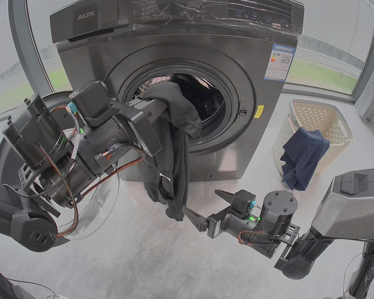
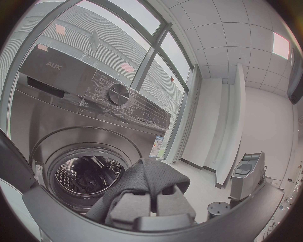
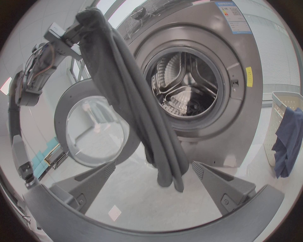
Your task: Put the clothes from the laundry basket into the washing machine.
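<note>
Your left gripper [image 2: 153,197] pinches a grey garment [image 1: 175,148] at the drum [image 1: 206,105] mouth, your right gripper [image 1: 200,200] is spread around its hanging end over open floor [image 1: 156,249], and a blue cloth [image 1: 304,155] drapes the basket [image 1: 339,120] rim.

A laundry corner set up in an office-like or lab-like building rather than a home. A front-loading washing machine [image 1: 249,70] stands against floor-to-ceiling windows [image 2: 104,47], with plastic film [image 1: 218,11] on its control panel. To its right a perforated laundry basket [image 1: 311,116] sits on a polished grey tiled floor [image 1: 156,253]. Overhead is a grid ceiling [image 2: 240,37] with a flat light panel [image 2: 281,45].
</note>
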You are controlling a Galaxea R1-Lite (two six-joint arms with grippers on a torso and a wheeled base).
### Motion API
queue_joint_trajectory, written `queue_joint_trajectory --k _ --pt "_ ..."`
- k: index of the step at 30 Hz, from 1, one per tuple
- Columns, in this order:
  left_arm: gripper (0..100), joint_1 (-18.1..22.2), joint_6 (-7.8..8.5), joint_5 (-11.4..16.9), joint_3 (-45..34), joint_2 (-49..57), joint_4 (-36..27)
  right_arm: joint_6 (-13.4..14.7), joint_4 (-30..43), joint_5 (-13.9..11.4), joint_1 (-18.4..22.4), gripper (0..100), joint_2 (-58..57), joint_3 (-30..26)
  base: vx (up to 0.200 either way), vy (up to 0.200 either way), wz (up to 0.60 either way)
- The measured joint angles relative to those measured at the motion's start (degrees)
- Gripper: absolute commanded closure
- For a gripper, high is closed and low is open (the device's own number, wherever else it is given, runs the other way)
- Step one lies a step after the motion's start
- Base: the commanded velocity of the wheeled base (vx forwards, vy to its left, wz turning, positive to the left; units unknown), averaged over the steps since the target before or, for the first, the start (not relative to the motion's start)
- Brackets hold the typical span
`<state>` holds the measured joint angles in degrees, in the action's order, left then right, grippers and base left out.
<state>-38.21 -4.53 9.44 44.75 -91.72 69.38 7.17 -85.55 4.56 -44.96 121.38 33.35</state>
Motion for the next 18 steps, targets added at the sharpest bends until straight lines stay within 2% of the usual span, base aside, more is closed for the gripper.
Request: queue_joint_trajectory --k 8,18 --pt "100 -0.85 0.05 0.13 0.32 -0.50 0.30 -1.54 0.93 -0.82 1.06 0 3.86 9.51 0.000 0.000 0.00" --pt "100 -1.15 0.02 0.13 0.61 -1.35 0.56 -2.06 1.34 -0.95 2.11 0 7.86 14.98 0.000 0.000 0.00"
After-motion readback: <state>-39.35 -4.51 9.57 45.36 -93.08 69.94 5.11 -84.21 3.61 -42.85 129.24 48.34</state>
